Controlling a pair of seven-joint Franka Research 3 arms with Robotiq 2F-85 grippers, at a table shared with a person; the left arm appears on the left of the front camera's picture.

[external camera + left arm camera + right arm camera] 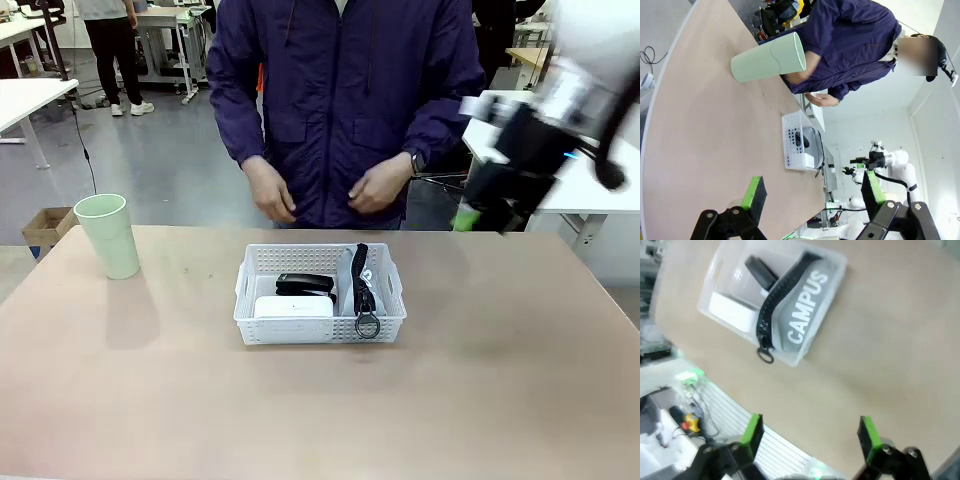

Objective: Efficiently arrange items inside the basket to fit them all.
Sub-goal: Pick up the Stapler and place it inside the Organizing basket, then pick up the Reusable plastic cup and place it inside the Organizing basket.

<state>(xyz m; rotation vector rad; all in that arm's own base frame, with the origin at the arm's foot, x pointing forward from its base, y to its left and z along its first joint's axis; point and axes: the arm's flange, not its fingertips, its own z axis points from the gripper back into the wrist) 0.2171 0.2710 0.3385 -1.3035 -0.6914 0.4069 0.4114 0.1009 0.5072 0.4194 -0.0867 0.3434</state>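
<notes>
**Front view.** One white basket [320, 330] with little holes in its sides sits in the middle of the tan table [500, 390]. Three things are in it. One white rounded box [292, 307] is at the front left, and one small black stapler [305, 285] is just behind the box. One grey pouch [348, 285] stands on its edge along the right side, with its black zipper on top and its ring [367, 325] hanging over the front wall. One pale green cup [108, 235] stands upright on the table, off to the left and well apart from the basket. One person [345, 90] stands at the far side. The right gripper [478, 215] hangs in the air, far to the right of the basket. It is blurry here.

**Left wrist view.** The left gripper [813, 192] is wide open with nothing between its two green pads. The basket [790, 145] lies farther out on the table, well apart from it. The cup [770, 57] is closer than the basket, near the person.

**Right wrist view.** The right gripper [810, 432] is wide open too, and it holds nothing. It looks down on the basket [839, 261], which is well apart from the fingers. The pouch [807, 310] says "CAMPUS" in white letters. Beside it are the stapler [760, 270] and the white box [730, 310].
</notes>
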